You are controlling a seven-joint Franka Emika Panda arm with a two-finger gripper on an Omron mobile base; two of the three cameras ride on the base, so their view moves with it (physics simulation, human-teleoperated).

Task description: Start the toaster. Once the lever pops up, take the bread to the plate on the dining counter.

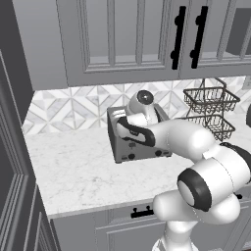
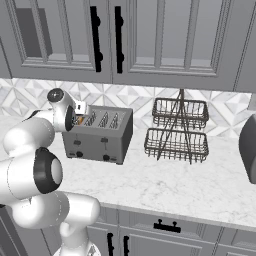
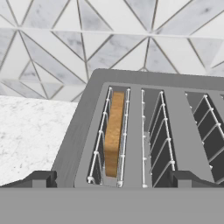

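In the left base view the toaster (image 1: 138, 138) stands on the marble worktop (image 1: 78, 171) against the tiled wall, largely behind the arm. In the right base view the hand (image 2: 80, 114) hovers over the toaster's left end, beside a two-tier wire basket (image 2: 177, 131). In the hand view the fingers (image 3: 39, 179) are spread wide and empty, and the bread (image 3: 113, 131) stands upright in the leftmost slot.

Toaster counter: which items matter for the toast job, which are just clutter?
Job:
- toaster
- bread, in the toaster's end slot
- gripper, open above it

Clutter:
- two-tier wire basket
- dark appliance at the right edge
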